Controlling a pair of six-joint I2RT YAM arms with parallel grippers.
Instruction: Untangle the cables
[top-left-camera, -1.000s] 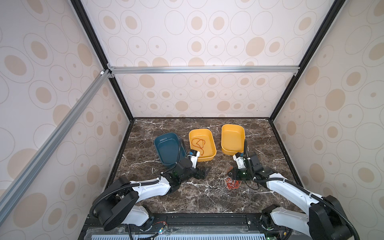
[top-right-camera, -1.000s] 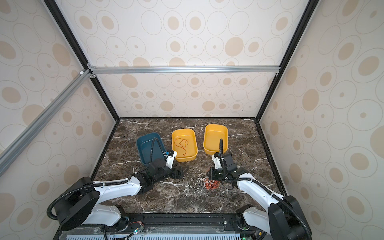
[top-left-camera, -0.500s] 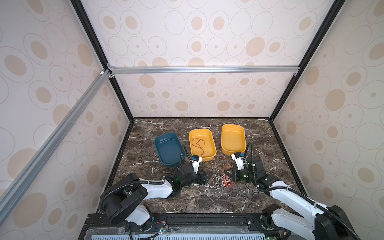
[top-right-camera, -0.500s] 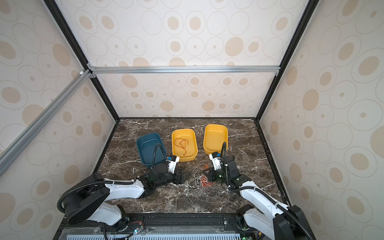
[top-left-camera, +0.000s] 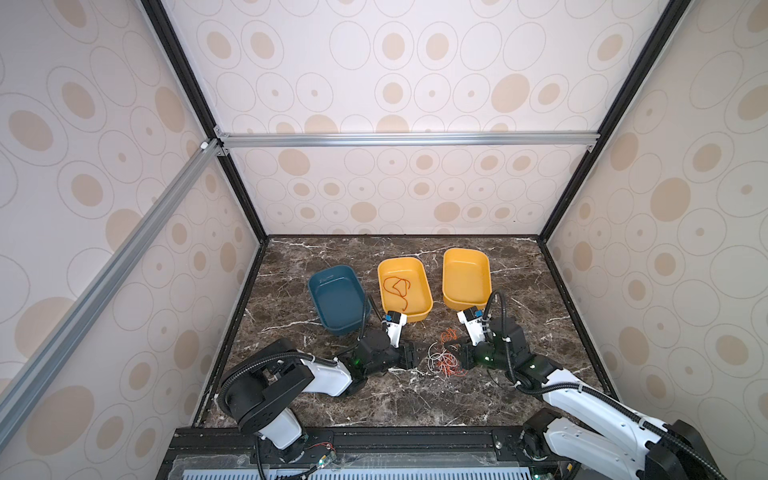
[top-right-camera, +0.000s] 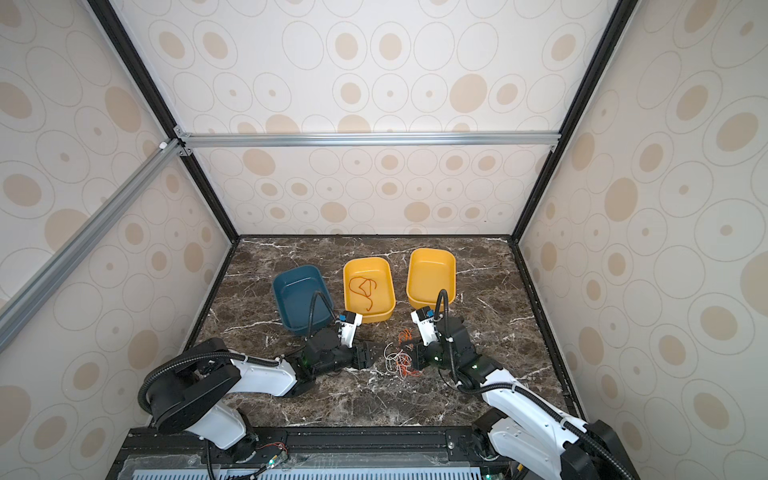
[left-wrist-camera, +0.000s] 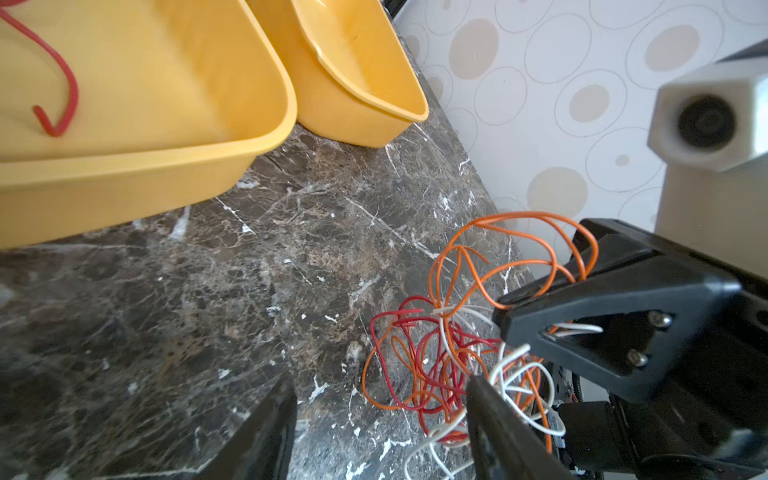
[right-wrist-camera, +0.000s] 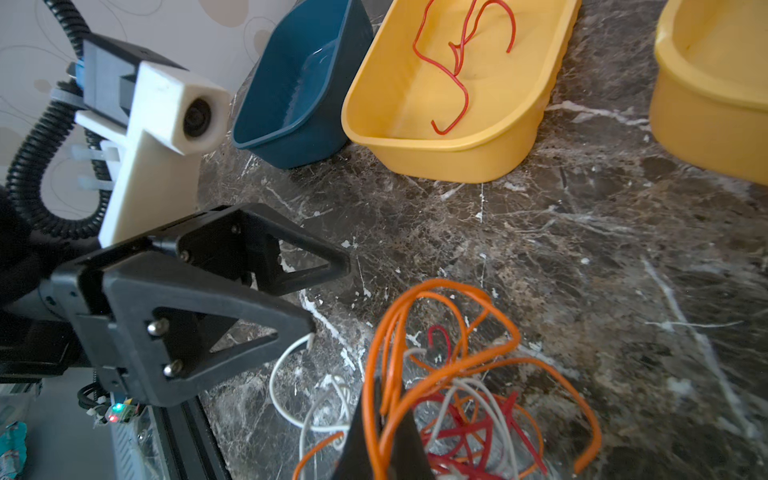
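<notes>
Cables (red, orange, white) lie tangled; right fingers pinch orange strands.

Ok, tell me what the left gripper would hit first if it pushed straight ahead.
The cables: the tangle lies right ahead of the left gripper, loops touching one finger. Beyond them, probably the right gripper.

Marble table bears blue tray; middle yellow tray; right yellow tray; tangled cables.

Top views high overhead (near-identical), wrist views close on cables
</notes>
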